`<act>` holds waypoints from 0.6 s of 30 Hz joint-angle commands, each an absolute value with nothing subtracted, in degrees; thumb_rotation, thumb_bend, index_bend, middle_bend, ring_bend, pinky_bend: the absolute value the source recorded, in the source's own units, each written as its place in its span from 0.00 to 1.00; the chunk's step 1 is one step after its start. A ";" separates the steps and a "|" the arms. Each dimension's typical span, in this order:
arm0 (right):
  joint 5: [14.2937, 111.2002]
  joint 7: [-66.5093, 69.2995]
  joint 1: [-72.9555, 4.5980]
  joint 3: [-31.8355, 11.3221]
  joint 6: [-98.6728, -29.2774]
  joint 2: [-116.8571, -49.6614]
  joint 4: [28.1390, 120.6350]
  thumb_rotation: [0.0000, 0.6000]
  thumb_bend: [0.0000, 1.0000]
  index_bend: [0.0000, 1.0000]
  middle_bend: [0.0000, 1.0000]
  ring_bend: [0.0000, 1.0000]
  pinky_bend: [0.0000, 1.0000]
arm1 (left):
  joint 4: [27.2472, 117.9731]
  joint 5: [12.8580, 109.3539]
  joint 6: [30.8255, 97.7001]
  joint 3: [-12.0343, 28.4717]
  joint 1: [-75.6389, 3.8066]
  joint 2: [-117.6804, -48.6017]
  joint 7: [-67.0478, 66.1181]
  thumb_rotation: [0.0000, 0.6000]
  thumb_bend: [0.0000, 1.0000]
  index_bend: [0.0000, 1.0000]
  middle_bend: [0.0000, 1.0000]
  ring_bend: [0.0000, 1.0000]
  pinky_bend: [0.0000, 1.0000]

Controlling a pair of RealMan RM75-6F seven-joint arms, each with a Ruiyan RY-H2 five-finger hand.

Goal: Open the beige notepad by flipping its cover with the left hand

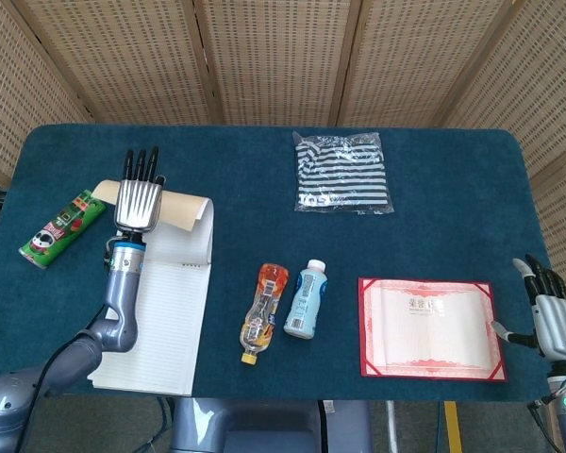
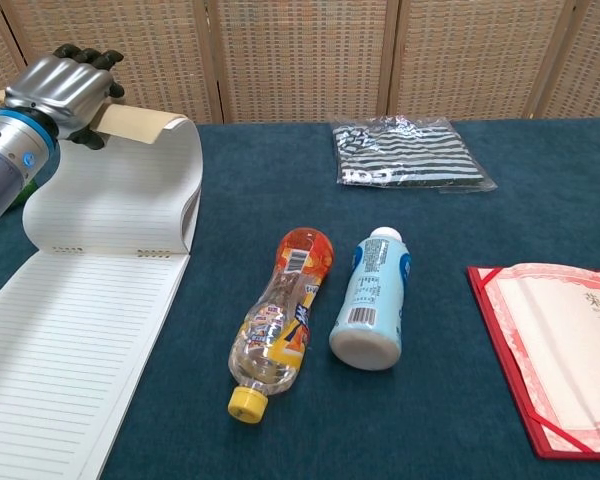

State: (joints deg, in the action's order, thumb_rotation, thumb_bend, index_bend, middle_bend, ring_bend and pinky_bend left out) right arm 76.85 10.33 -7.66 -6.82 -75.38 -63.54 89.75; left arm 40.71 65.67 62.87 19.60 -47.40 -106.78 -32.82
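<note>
At the left side of the blue surface [image 1: 264,170] the beige notepad [image 1: 156,321] lies open, its long axis running from the near edge toward the back, lined pages bared. Its cover [image 2: 130,122] — with a sheet or more curled up behind it — is held by the left hand [image 1: 138,200], fingers closed over the cover's free edge, palm down, above the pad's far end. The cover therefore sits directly under and just beyond the hand, past the binding; laying it down flat behind the pad appears to be what remains. A green tube [image 1: 60,227] lies just left of that spot and could be grazed. The right hand [image 1: 552,316] is well apart at the far right edge, fingers apart and holding nothing, near a red certificate folder [image 1: 432,328] that lies open with a printed sheet inside. Between the two, a yellow-capped bottle [image 2: 276,325] and a white bottle [image 2: 371,298] lie on their sides; whether anything remains in them cannot be told. A striped garment is sealed in a clear bag [image 1: 343,172] farther back.
</note>
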 commanded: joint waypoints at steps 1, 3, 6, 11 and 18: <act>77.07 10.40 -7.65 -6.81 -75.55 -63.58 89.75 1.00 0.21 0.03 0.00 0.00 0.00 | 40.71 65.23 62.58 19.49 -47.17 -106.82 -33.16 1.00 0.50 0.50 0.00 0.00 0.00; 77.26 10.47 -7.61 -6.79 -75.73 -63.60 89.73 1.00 0.21 0.03 0.00 0.00 0.00 | 40.70 64.86 62.59 19.47 -46.95 -106.93 -33.38 1.00 0.46 0.45 0.00 0.00 0.00; 77.14 10.66 -7.55 -6.86 -75.79 -63.58 89.68 1.00 0.21 0.03 0.00 0.00 0.00 | 40.46 64.61 62.57 19.16 -46.71 -106.99 -33.90 1.00 0.40 0.39 0.00 0.00 0.00; 77.18 10.82 -7.48 -6.90 -75.94 -63.50 89.71 1.00 0.21 0.03 0.00 0.00 0.00 | 40.07 64.07 62.90 19.14 -46.50 -107.24 -34.73 1.00 0.33 0.26 0.00 0.00 0.00; 77.30 11.12 -7.35 -6.95 -76.22 -63.37 89.79 1.00 0.21 0.03 0.00 0.00 0.00 | 39.98 63.75 64.19 19.45 -46.30 -107.05 -35.15 1.00 0.31 0.18 0.00 0.00 0.00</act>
State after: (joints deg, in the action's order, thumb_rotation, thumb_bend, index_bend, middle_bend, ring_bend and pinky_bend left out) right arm 77.30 11.11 -7.36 -6.95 -76.20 -63.38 89.79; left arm 39.95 63.77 64.17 19.43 -46.31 -107.07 -35.14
